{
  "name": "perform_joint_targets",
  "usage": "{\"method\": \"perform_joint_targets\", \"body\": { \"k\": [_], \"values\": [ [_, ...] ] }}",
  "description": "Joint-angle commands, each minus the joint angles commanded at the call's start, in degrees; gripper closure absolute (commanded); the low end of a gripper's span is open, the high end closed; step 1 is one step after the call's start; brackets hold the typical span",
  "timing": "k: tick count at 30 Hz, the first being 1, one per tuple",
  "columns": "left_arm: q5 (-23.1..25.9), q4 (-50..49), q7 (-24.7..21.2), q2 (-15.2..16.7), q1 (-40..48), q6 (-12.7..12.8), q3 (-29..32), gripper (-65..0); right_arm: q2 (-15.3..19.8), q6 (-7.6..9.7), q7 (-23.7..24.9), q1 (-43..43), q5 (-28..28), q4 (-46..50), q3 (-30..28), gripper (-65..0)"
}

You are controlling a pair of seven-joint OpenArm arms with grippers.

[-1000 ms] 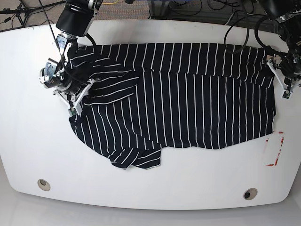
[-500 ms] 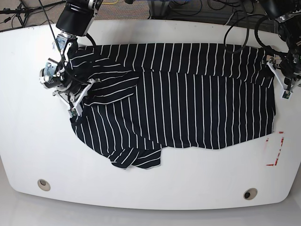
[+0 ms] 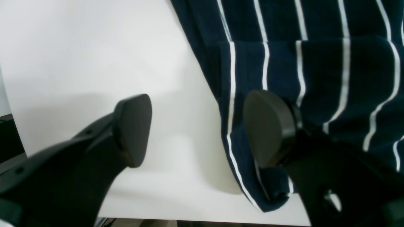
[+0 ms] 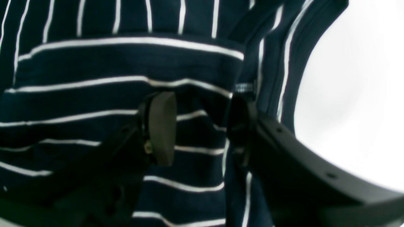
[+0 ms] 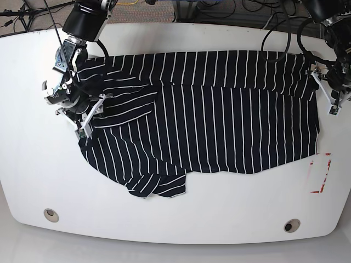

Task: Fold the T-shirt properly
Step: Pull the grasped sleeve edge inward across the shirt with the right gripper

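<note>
**White table, striped shirt, both arms at its edges**

White tabletop (image 5: 175, 213) carries the T-shirt (image 5: 219, 126), spread wide across the middle with one sleeve folded under at the near edge.

Base view. Right gripper (image 5: 82, 118) sits at the shirt's end on this view's left, on a bunched fold. Left gripper (image 5: 332, 101) sits at the opposite end, beside the shirt's edge. A red-outlined marker (image 5: 321, 174) lies on the table near that end.

Left wrist view. Left gripper (image 3: 197, 129) stands wide open and holds nothing. One pad (image 3: 134, 126) is over bare table, the other over the T-shirt (image 3: 315, 63) just inside its hem.

Right wrist view. Right gripper (image 4: 202, 126) is parted, with T-shirt (image 4: 94, 78) cloth lying between the pads. Whether the pads press the cloth cannot be told, so no firm hold is recorded.

Risks, as judgement. The left jaws straddle the hem, so closing from here may catch only the edge or miss it, and the cloth would slip on lifting. The right side sits on layered cloth, so a grasp may take several layers and carry the crumple into the fold.

Change since the earlier base picture. The right gripper and the bunched cloth at it have shifted slightly toward the base view's left. The left gripper shows no clear change.
</note>
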Motion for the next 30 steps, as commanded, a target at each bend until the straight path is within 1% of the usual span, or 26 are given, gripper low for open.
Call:
{"method": "perform_joint_targets", "body": {
  "k": [5,11,13,15,18,20,30],
  "values": [
    [0.1,-0.3,0.0,0.0,0.0,0.0,0.0,-44.4,0.0,0.00,0.2,1.8,0.1,-3.4,-0.1,-28.2],
    [0.1,-3.3,0.0,0.0,-0.3,0.0,0.0,-44.3,0.2,0.00,2.7,2.8,0.1,-6.9,-0.1,-27.4],
    [0.1,-4.0,0.0,0.0,-0.3,0.0,0.0,-44.2,0.2,0.00,2.8,2.9,0.1,-6.9,-0.1,-25.0],
    [0.1,-4.1,0.0,0.0,-0.3,0.0,0.0,-44.2,0.2,0.00,2.8,2.9,0.1,-6.8,-0.1,-18.4],
    [0.1,-4.1,0.0,0.0,-0.3,0.0,0.0,-44.2,0.3,0.00,2.8,2.8,0.1,-6.0,-0.1,-5.2],
    [0.1,-4.1,0.0,0.0,-0.3,0.0,0.0,-44.2,0.3,0.00,2.5,2.7,0.1,-5.5,-0.1,-0.5],
    [0.1,-4.1,0.0,0.0,-0.4,0.0,0.0,-44.2,0.4,0.00,2.5,2.5,0.1,-4.0,-0.1,0.0]
  ]
}}
